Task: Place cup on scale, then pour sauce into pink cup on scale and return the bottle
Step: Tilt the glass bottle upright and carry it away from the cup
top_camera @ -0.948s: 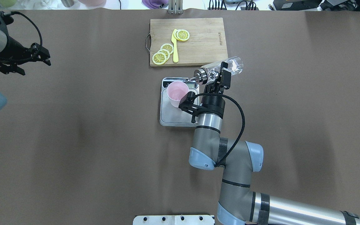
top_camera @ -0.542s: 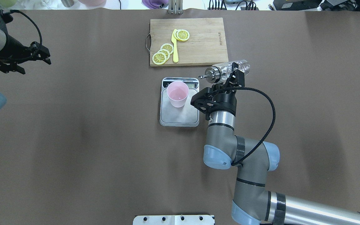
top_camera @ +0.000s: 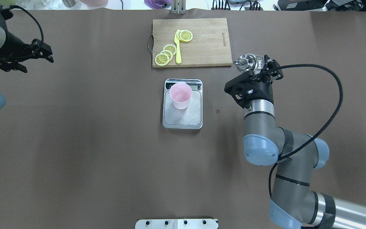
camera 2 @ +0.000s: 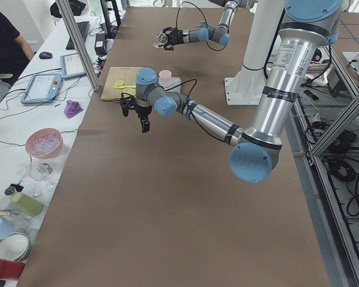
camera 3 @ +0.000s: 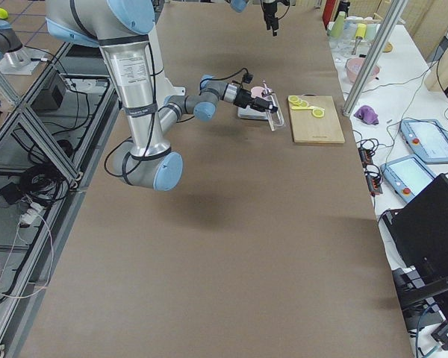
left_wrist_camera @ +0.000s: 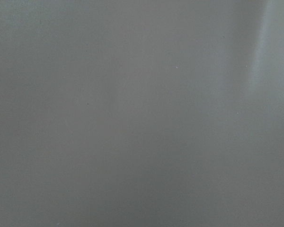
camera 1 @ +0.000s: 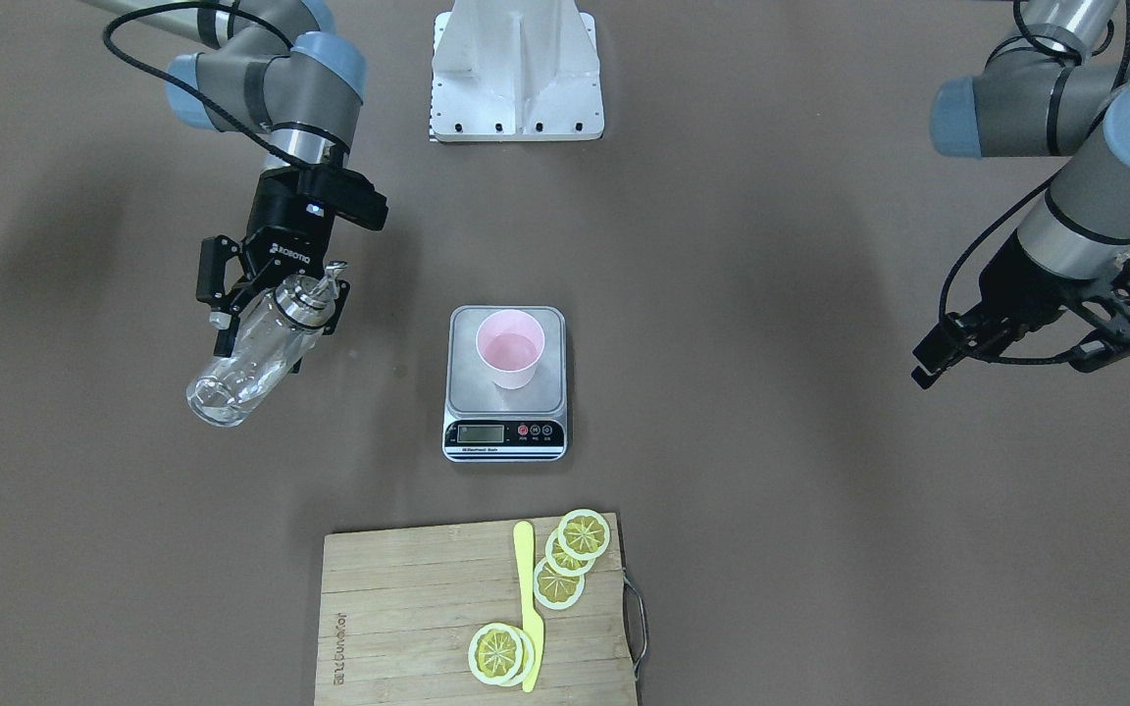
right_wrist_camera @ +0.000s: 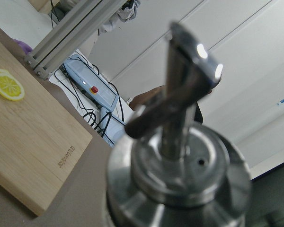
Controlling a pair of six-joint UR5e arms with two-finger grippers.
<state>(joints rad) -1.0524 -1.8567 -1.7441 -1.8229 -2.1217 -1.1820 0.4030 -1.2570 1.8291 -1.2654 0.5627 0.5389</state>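
Clear glass bottle [camera 1: 246,363], shiny metal collar; brushed-steel scale [camera 1: 505,392]; wooden board [camera 1: 408,608].

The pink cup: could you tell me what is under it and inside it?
The cup stands on the scale, hiding the steel patch beneath it. Inside looks plain pink; clear liquid cannot be made out.

Mid-table, the small pale pink plastic cup [top_camera: 180,95] stands on the steel-topped rectangular kitchen scale [top_camera: 183,119]. Only a narrow strip of brown table [top_camera: 91,143] separates it from the wooden cutting board [top_camera: 208,41]. The clear glass bottle [camera 1: 231,378] hangs tilted in the right gripper [camera 1: 276,319], well apart from the scale. Wide bare tabletop lies on either side.
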